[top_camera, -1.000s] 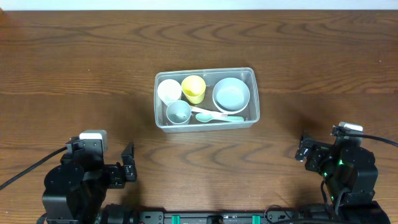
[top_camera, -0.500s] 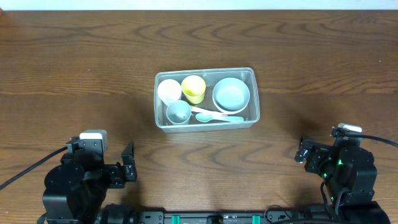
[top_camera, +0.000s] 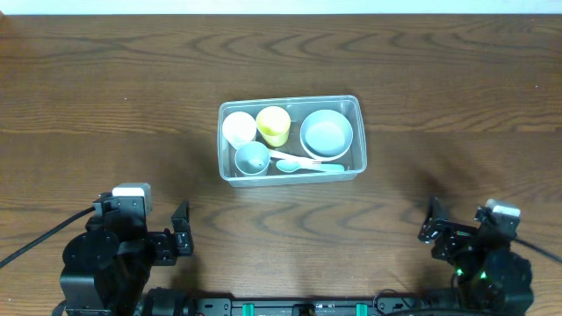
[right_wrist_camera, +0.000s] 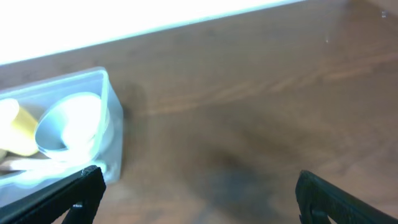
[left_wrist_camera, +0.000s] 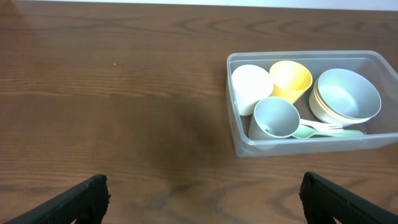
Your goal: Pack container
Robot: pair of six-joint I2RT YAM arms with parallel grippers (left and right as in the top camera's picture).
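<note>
The clear plastic container (top_camera: 356, 140) stands in the middle of the table. It holds a white cup (top_camera: 238, 128), a yellow cup (top_camera: 274, 125), a grey-blue cup (top_camera: 253, 159), stacked pale-blue bowls (top_camera: 327, 132) and a spoon and fork (top_camera: 307, 164). It also shows in the left wrist view (left_wrist_camera: 242, 138) and the right wrist view (right_wrist_camera: 107, 84). My left gripper (left_wrist_camera: 202, 198) is open and empty at the near left edge. My right gripper (right_wrist_camera: 199, 196) is open and empty at the near right edge. Both are well short of the container.
The brown wooden table (top_camera: 105, 105) runs all round the container. The two arm bases sit at the near edge, left (top_camera: 118, 254) and right (top_camera: 483, 259).
My right arm has drawn back toward the near edge of the table. The left arm and the container have not moved.
</note>
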